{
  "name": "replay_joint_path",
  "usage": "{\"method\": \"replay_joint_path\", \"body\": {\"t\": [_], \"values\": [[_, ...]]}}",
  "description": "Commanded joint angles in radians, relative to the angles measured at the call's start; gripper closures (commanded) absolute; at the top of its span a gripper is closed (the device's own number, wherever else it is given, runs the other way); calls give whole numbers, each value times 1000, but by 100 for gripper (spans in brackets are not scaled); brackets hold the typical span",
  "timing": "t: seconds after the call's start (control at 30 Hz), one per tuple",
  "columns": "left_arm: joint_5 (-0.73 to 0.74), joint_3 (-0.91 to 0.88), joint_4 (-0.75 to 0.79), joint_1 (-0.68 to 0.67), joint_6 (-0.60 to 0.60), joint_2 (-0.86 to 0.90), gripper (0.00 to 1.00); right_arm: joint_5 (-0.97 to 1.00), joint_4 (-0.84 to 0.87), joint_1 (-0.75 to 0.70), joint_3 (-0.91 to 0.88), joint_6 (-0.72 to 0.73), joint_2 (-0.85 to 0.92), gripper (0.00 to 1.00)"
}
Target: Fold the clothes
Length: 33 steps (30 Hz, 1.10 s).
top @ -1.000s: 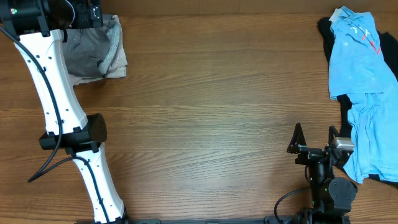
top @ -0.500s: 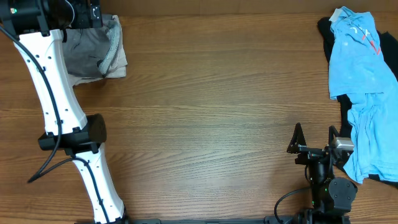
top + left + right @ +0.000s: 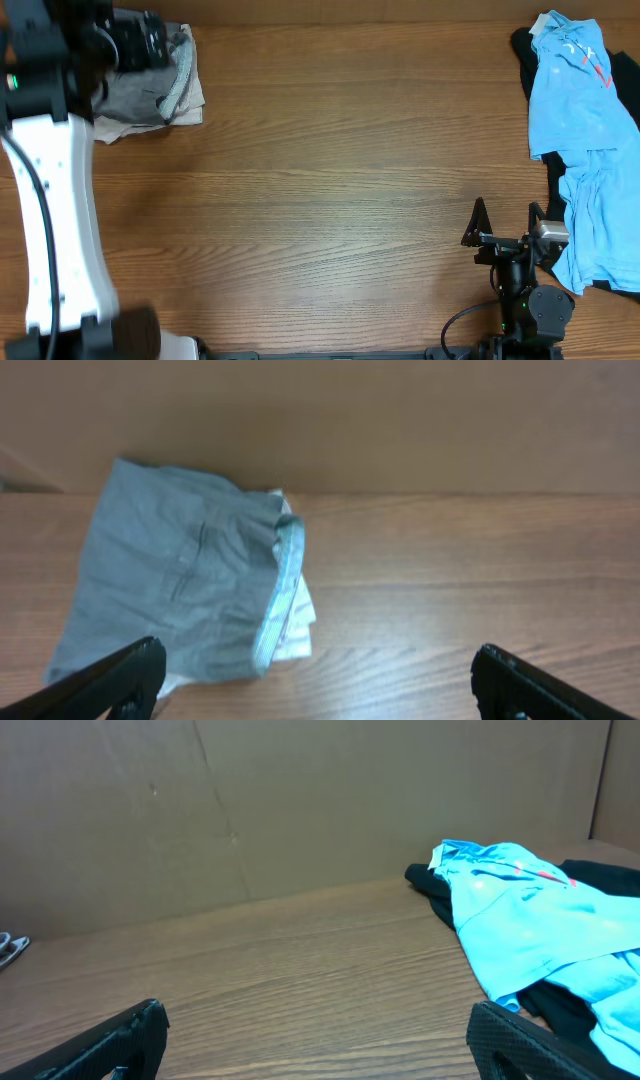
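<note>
The left gripper (image 3: 315,655) has its fingers (image 3: 110,680) spread wide with nothing between them; bare desk (image 3: 450,580) and part of the grey shorts show well below. The grey shorts (image 3: 180,580) lie ahead of the finger at the left of the left wrist view, their near corner showing at its tip but well below it. The shorts are folded flat, the striped waistband (image 3: 285,580) turned toward the open desk, with a paler layer (image 3: 295,630) showing from under it. From overhead they sit in the desk's far left corner, partly under the left gripper.

The right gripper (image 3: 506,215) is also wide open and empty, near the desk's near edge toward the right. A light blue garment (image 3: 575,90) lies crumpled along the right edge, just beside the gripper's right finger and running up to the far right corner, on top of a black garment (image 3: 520,45) that shows at its borders.
</note>
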Motion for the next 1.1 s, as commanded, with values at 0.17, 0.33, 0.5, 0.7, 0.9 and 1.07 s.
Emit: {"method": "replay_joint_path", "body": {"t": [0.17, 0.33, 0.5, 0.7, 0.9, 1.07], "values": [[61, -626, 332, -6, 17, -471, 0, 9, 3, 5, -11, 0, -12, 0], [83, -948, 570, -6, 16, -722, 0, 9, 3, 5, -11, 0, -12, 0], [82, -1255, 720, -6, 16, -991, 0, 9, 4, 5, -11, 0, -12, 0], [82, -1561, 841, -6, 16, -1284, 0, 9, 3, 5, -11, 0, -12, 0], [74, -1738, 945, -6, 4, -1441, 0, 9, 3, 5, -11, 0, -12, 0], [46, -1879, 1036, -6, -11, -1567, 0, 9, 3, 5, -11, 0, -12, 0]]}}
